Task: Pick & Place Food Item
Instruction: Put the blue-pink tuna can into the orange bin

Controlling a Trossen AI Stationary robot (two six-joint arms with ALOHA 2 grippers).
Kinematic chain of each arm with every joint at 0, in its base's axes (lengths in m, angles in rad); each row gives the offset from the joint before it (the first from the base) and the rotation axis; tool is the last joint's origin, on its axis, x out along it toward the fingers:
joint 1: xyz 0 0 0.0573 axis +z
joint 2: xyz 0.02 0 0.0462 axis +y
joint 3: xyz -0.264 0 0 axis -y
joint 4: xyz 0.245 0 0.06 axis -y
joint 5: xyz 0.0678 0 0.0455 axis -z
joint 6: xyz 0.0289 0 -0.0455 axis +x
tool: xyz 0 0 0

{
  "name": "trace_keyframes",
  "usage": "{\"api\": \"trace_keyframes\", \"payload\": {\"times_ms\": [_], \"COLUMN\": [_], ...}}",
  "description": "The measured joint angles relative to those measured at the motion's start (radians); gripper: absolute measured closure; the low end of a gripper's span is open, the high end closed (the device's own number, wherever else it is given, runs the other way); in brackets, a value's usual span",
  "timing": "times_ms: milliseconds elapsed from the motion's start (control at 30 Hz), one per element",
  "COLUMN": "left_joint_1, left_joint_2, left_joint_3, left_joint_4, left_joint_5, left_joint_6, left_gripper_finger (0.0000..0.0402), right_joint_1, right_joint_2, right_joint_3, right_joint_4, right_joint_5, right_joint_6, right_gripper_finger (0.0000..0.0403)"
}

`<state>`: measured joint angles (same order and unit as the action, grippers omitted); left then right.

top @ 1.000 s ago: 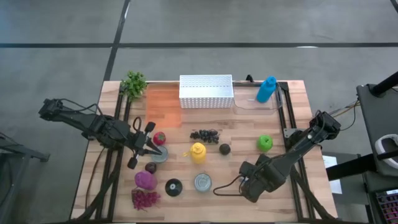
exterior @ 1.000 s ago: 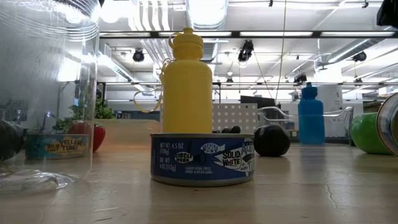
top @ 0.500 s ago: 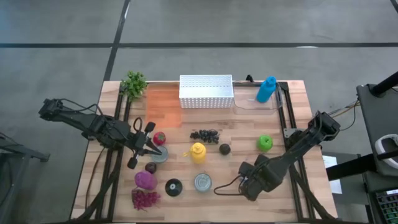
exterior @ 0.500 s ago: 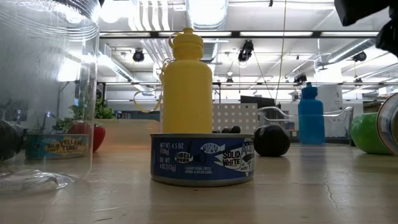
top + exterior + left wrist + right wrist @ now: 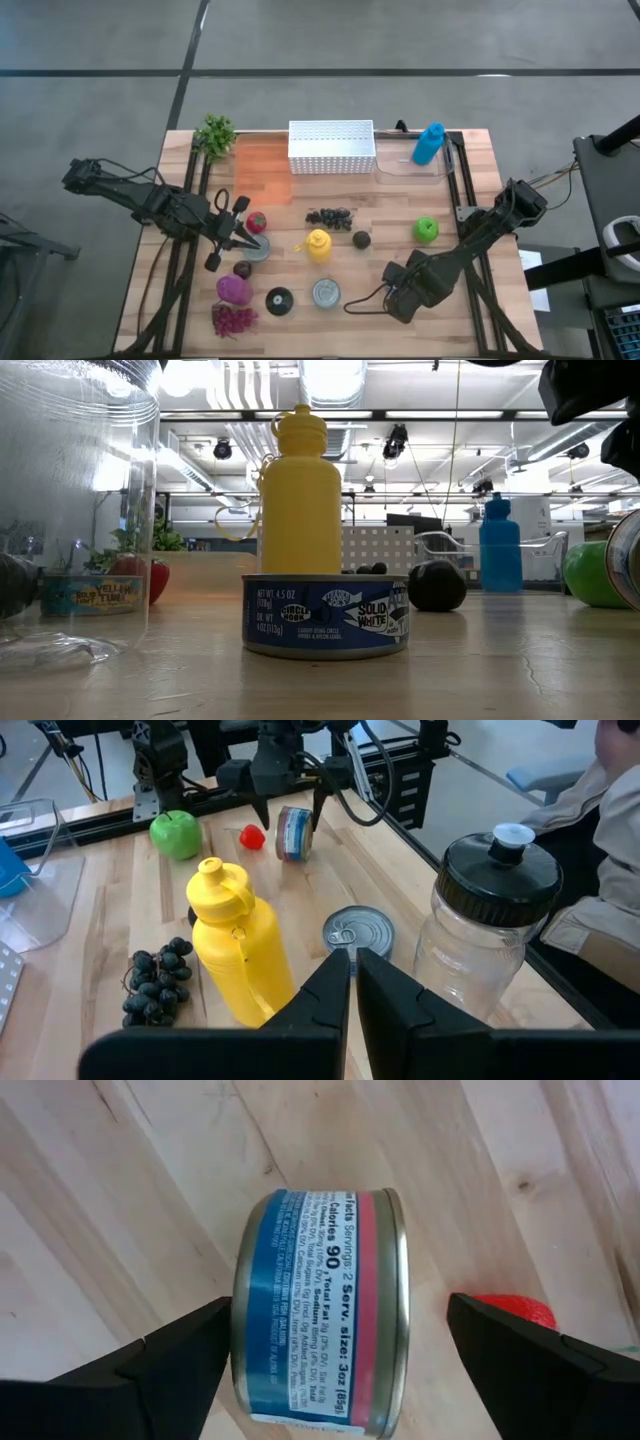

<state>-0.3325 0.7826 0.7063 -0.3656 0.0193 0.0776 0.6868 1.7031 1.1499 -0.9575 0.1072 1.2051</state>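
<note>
A small food can [image 5: 320, 1320] with a blue and pink label lies on its side on the wooden table, near the front right; it also shows in the left wrist view [image 5: 293, 832]. My right gripper [image 5: 340, 1325] points down over it, open, one finger on each side of the can and apart from it. In the high view this gripper [image 5: 400, 290] hides the can. My left gripper [image 5: 352, 990] is shut and holds nothing. It hovers at the table's left [image 5: 240, 238], beside a strawberry [image 5: 257, 222] and a flat can [image 5: 256, 249].
A yellow bottle [image 5: 318, 245], grapes [image 5: 330, 215], a dark avocado [image 5: 361, 238], a green apple [image 5: 426, 230], a flat tuna can [image 5: 326, 293] and a black-lidded clear jar [image 5: 279, 300] stand mid-table. A white basket [image 5: 331, 147] and a blue bottle [image 5: 428, 143] stand at the back.
My right gripper has come down toward the can on its side; in the low view it has entered at the top right corner. Nothing on the table has moved.
</note>
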Motion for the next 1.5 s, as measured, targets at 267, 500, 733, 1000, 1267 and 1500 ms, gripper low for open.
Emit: {"api": "trace_keyframes", "payload": {"times_ms": [267,500,733,1000,1267,1500], "left_joint_1": [0.000,0.000,0.000,0.000,0.000,0.000], "left_joint_2": [0.000,0.000,0.000,0.000,0.000,0.000], "left_joint_3": [0.000,0.000,0.000,0.000,0.000,0.000], "left_joint_4": [0.000,0.000,0.000,0.000,0.000,0.000], "left_joint_5": [0.000,0.000,0.000,0.000,0.000,0.000], "left_joint_6": [-0.002,-0.002,-0.002,-0.002,-0.001,0.001], "left_gripper_finger": [0.0375,0.0375,0.0375,0.0375,0.0375,0.0375], "right_joint_1": [0.000,0.000,0.000,0.006,0.020,0.056], "right_joint_2": [0.000,0.000,0.000,0.000,0.000,0.000], "right_joint_3": [-0.024,-0.032,-0.033,-0.025,0.017,0.113], "right_joint_4": [0.009,0.036,0.051,0.055,0.047,-0.075], "right_joint_5": [0.000,0.000,0.008,0.091,0.186,0.354], "right_joint_6": [0.026,0.033,0.033,0.033,0.033,0.046], "right_gripper_finger": [0.0132,0.0211,0.0218,0.0218,0.0218,0.0218]}}
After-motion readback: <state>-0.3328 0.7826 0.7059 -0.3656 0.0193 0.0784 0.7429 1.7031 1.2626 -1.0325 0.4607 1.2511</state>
